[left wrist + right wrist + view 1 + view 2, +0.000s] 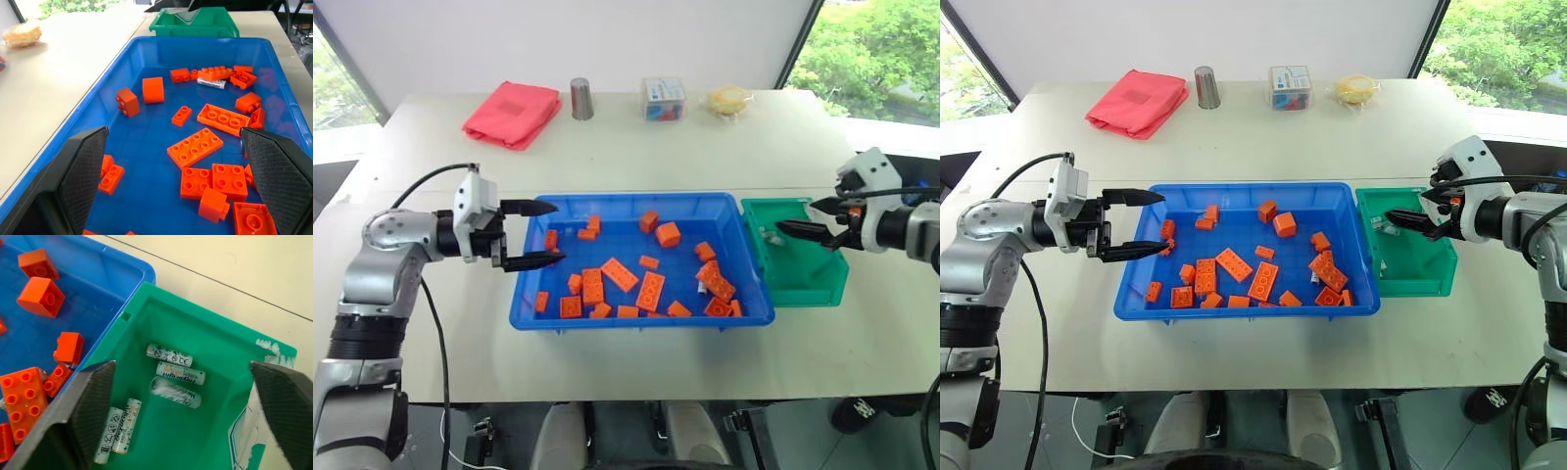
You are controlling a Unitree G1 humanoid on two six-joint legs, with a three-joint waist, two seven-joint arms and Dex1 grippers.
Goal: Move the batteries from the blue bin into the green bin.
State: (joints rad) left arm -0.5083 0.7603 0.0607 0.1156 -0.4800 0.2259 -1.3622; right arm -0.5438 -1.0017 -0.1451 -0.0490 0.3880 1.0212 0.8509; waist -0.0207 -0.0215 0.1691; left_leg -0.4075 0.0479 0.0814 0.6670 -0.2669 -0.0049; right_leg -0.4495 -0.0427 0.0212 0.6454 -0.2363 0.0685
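The blue bin (pixel 636 199) lies mid-table with orange bricks scattered in it. One silver battery (pixel 211 83) rests among the bricks near the bin's right end. The green bin (pixel 803 284) stands against the blue bin's right side. Several batteries (pixel 168 355) lie on its floor, one of them blurred (pixel 175 392). My right gripper (pixel 795 217) hangs open over the green bin with nothing between its fingers. My left gripper (pixel 540 234) stands open at the blue bin's left rim, pointing across it, empty.
Along the table's back edge are a red cloth (pixel 512 113), a grey metal cup (pixel 581 99), a small clear box (pixel 664 98) and a yellow item in a bag (pixel 729 100). Bare tabletop surrounds the bins.
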